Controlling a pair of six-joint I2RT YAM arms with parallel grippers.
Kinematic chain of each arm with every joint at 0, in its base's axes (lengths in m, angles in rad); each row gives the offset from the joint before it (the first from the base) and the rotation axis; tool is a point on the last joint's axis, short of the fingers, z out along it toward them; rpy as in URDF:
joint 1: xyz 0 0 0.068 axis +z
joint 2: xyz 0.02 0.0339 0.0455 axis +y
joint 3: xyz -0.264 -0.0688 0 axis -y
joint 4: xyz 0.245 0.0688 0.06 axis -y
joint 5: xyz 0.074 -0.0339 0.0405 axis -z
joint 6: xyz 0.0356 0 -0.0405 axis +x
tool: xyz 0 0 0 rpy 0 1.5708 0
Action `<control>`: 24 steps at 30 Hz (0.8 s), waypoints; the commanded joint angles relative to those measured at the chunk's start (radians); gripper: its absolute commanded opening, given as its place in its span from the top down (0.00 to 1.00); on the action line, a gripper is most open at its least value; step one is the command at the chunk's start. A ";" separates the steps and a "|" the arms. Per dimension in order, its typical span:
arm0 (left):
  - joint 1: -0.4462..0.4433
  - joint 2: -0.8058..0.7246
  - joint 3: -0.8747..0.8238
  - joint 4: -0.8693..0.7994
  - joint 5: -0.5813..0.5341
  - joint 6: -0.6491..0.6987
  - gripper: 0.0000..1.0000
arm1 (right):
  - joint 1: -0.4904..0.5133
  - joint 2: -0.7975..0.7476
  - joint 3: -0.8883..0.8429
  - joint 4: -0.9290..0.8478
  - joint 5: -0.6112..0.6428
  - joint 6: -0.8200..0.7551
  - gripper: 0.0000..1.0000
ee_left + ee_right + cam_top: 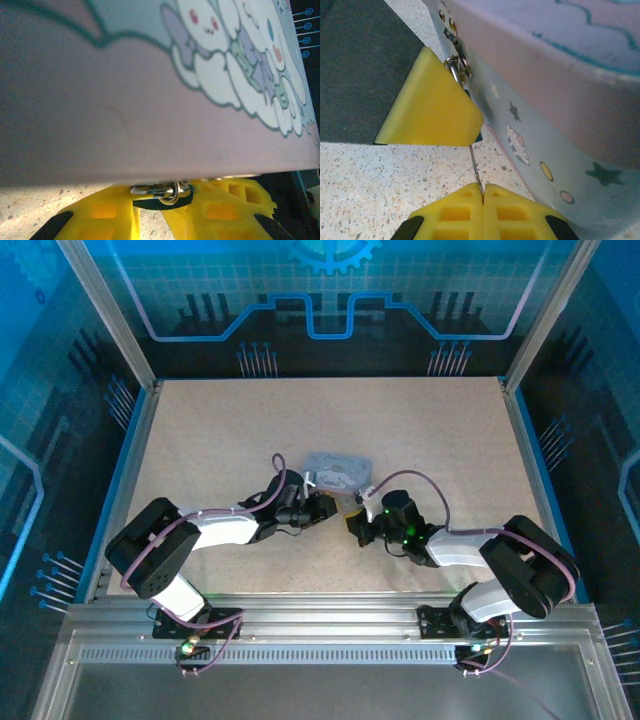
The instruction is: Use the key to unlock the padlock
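Two claws crowd the near edge of the tin (338, 470) in the overhead view, out in the middle of the surface (210, 430). The left claw (322, 508) comes in from the left and the right claw (354, 524) from the right, tips almost nose to nose. The lock is too small to pick out from up here.

Down to the left wrist camera. The tin's cartoon-printed lid looms blurred above, and at its lower edge sits the padlock (161, 192), a silver shackle loop glinting over a dark body. The yellow fingers (107, 212) flank it on both sides and look pinched onto that body, so the left claw reads as gripping the padlock.

Over to the right wrist camera. The right claw's pads are pressed together on the key (475, 167), a thin sliver rising from the pinch toward the underside of the left claw's yellow finger, just beside the tin wall. Its tip vanishes there, so there's no telling whether it is in the keyhole.

The danger from here looks like this: the key is held by its very end, so any push off the keyhole's line could bend it or swivel it in the pads. A twist before it is seated could wrench the padlock out of the left claw's pinch or shove the tin along the surface.
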 commanded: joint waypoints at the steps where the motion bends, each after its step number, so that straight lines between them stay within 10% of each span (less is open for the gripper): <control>1: -0.003 -0.009 0.009 0.026 0.033 -0.009 0.87 | 0.003 -0.029 0.020 0.033 -0.012 0.001 1.00; 24: -0.008 -0.013 0.005 0.039 0.055 -0.058 0.87 | 0.038 0.014 0.029 0.145 0.066 0.012 1.00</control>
